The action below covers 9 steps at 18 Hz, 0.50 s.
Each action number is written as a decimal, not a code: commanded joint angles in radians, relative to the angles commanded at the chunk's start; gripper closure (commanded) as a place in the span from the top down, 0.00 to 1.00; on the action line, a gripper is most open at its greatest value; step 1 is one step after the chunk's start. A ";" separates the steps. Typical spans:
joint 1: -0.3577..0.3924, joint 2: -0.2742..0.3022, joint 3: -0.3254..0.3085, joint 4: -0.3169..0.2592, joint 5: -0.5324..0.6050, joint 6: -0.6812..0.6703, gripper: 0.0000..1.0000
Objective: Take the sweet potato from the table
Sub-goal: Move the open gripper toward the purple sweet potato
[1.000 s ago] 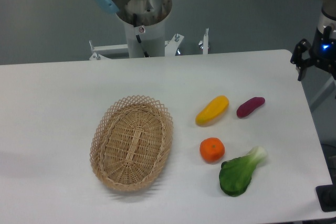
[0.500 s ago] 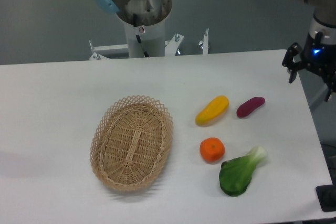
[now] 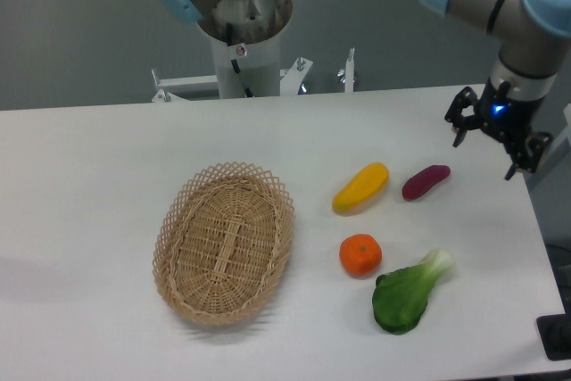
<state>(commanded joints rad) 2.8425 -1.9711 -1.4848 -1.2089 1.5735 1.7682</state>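
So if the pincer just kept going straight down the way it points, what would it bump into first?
Probably the bare table, just right of the sweet potato. The open pincer points downward, but with one view, depth is uncertain.

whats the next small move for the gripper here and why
Probably shift the gripper to the left in the camera view and down, until its open fingers straddle the sweet potato. The gripper hangs empty above the table, up and to the right of the sweet potato in the camera view, so it isn't lined up yet. The yellow vegetable lies close beside it, so come down centred.
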 joint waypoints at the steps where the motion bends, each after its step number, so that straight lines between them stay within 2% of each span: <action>1: 0.002 -0.014 -0.014 0.012 0.026 0.044 1.00; 2: 0.002 -0.028 -0.032 0.043 0.034 0.080 1.00; 3: 0.002 -0.040 -0.055 0.098 0.037 0.092 1.00; 6: 0.014 -0.048 -0.182 0.277 0.037 0.102 1.00; 7: 0.018 -0.048 -0.211 0.320 0.037 0.103 1.00; 9: 0.023 -0.049 -0.247 0.353 0.037 0.103 1.00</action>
<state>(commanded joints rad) 2.8655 -2.0203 -1.7317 -0.8561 1.6107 1.8715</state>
